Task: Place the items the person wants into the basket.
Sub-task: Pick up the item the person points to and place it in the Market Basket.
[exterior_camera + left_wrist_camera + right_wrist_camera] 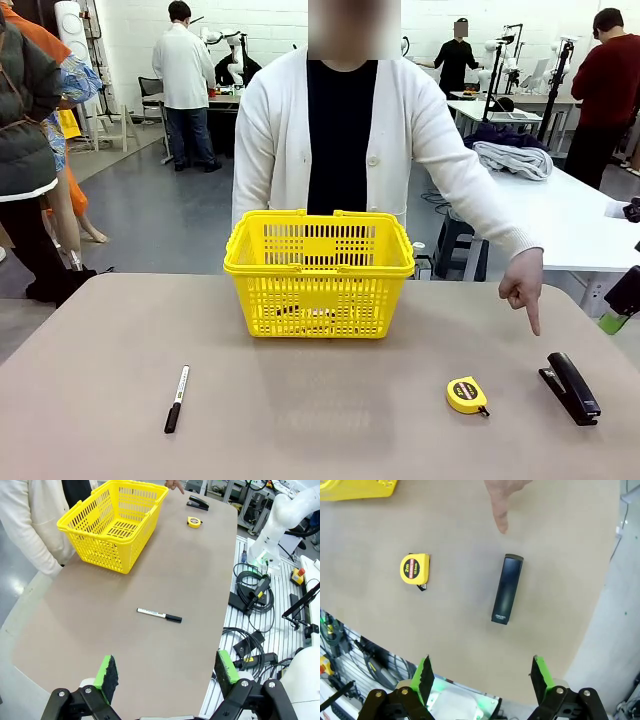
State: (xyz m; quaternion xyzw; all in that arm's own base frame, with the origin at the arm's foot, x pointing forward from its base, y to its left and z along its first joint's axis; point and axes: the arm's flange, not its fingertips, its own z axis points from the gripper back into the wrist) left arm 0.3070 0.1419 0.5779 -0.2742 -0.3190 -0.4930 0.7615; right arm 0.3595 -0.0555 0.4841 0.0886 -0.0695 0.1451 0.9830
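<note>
The black stapler (pixel 571 388) lies near the robot's right-hand edge of the matte grey-brown rounded table (pixel 330 420), with bare tabletop all round it; the person's hand (pixel 523 283) hangs above and just beyond it, index finger pointing down at it. Just beside the stapler, toward the middle, sits the small yellow round-cornered tape measure (pixel 466 395), apart from it. The yellow plastic lattice basket (pixel 320 272) stands upright at the far middle of the table, handles folded down, right in front of the person in the white cardigan (pixel 275 140). The black marker with white barrel (pixel 177 398) lies alone on the left half, well apart from the basket, with wide open surface between them. In the right wrist view the right gripper (pixel 482 675) hovers over the near table edge with its green pads spread wide and nothing between them, the stapler ahead of it. The left gripper (pixel 167 672) is likewise spread and empty above the table's near end. Cables and black boxes (pixel 255 595) lie on the slatted platform beside the table.
</note>
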